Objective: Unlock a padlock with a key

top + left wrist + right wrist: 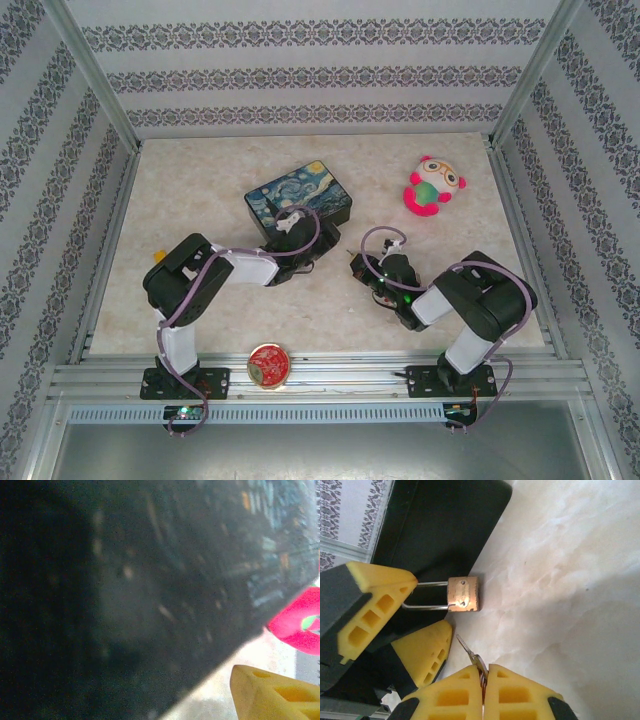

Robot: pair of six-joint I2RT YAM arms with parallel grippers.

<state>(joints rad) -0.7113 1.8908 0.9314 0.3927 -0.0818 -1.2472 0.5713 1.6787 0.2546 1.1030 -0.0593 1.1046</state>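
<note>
Near edge: round red tin [268,363] between the arm bases, closer to the left one. Right gripper [483,675] clenched on the key [468,651]; blade pokes out toward the padlock [464,594], near it but not touching. Padlock mid-scene on the marbled table [560,580], just beside the dark painted box [300,200]. Its shackle runs to the left gripper [431,605]. Those fingers stand apart, with the shackle's bend hidden behind one; they do not grasp it. Far right: pink plush toy [432,185], well apart.
</note>
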